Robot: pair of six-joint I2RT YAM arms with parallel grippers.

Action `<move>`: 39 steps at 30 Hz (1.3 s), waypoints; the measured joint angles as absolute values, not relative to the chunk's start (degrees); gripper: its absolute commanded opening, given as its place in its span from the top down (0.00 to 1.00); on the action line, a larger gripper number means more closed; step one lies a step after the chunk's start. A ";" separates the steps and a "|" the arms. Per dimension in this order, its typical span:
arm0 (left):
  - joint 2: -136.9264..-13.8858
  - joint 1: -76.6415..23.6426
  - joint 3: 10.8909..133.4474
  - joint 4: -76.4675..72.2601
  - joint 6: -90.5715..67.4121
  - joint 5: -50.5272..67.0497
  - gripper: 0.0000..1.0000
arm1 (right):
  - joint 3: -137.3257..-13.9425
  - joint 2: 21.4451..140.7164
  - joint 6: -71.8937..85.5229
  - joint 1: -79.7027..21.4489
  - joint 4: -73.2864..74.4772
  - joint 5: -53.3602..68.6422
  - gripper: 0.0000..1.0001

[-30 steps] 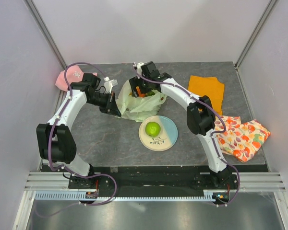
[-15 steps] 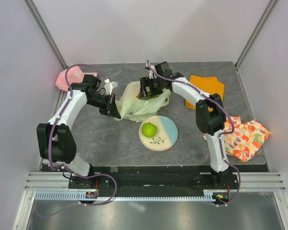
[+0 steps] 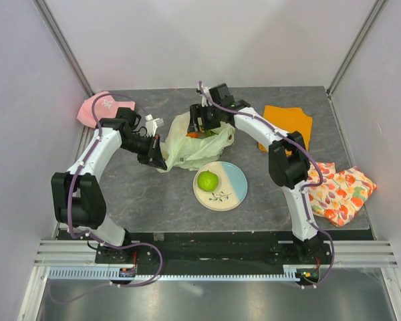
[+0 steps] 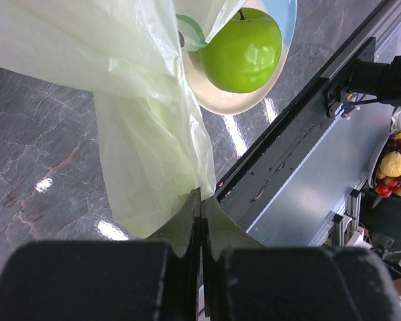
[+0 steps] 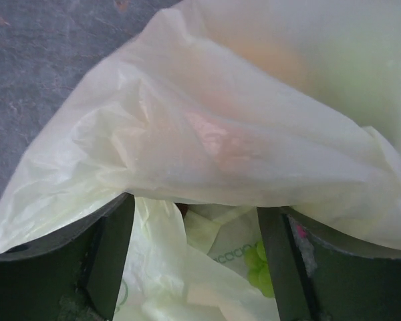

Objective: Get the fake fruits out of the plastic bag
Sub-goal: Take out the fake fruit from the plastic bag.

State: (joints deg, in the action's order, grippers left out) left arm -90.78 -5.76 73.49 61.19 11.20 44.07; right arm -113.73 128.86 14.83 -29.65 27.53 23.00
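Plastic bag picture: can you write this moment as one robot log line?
left gripper: shut on plastic bag edge | right gripper: open over bag | green apple: on plate

plastic bag: pale yellow-green, crumpled (translucent) | green apple: glossy, on plate, beside bag

Left arm: rises from the near-left base, elbow folded out to the left, forearm running up the left side, wrist angled right and down. Left gripper: fingers pressed flat together with no gap, a fold of the plastic bag pinched at their tips.

Right arm: rises from the near-right base, elbow at right, forearm stretched left across the far middle. Right gripper: pointing down, fingers spread wide apart.
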 measured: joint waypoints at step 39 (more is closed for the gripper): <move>-98.80 -5.76 85.73 60.60 11.11 46.87 0.98 | -107.44 107.28 7.84 -33.15 29.04 26.92 0.59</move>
State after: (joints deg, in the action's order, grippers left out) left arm -98.80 -5.76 85.73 60.60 11.11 46.87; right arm -107.44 107.28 7.84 -33.15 29.04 26.92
